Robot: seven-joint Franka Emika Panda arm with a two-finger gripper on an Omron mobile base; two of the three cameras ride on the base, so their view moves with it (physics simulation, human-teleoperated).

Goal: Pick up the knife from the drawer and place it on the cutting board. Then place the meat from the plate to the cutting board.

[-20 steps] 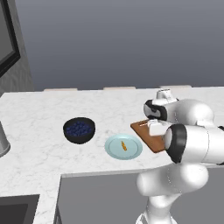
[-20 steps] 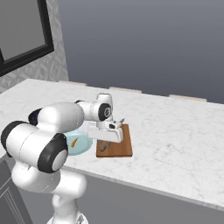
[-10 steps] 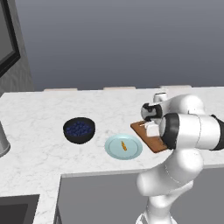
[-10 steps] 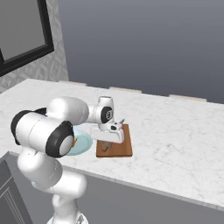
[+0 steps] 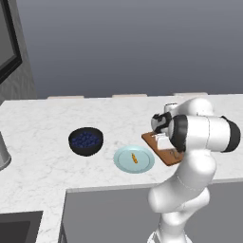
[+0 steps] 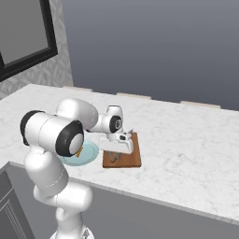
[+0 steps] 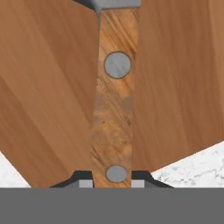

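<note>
Since the earlier frames the white arm has swung its elbow further round, while its hand (image 6: 122, 141) remains low over the flat rectangular reddish-brown wooden cutting board (image 6: 134, 158). From left to right on the white marble table (image 5: 38, 156): a dark bowl of blue berries (image 5: 86, 141); just beside it, not touching, a round pale blue-green plate (image 5: 124, 163) carrying the tiny elongated orange-brown piece of meat (image 5: 135, 158) near its centre; then the cutting board (image 5: 161, 152), close beside the plate. The small knife with the orange-brown wooden handle (image 7: 114, 100) lies along the board, its two grey rivets showing. The hand's dark fingertips (image 7: 85, 183) sit against either side of the handle's end, clamped on it.
</note>
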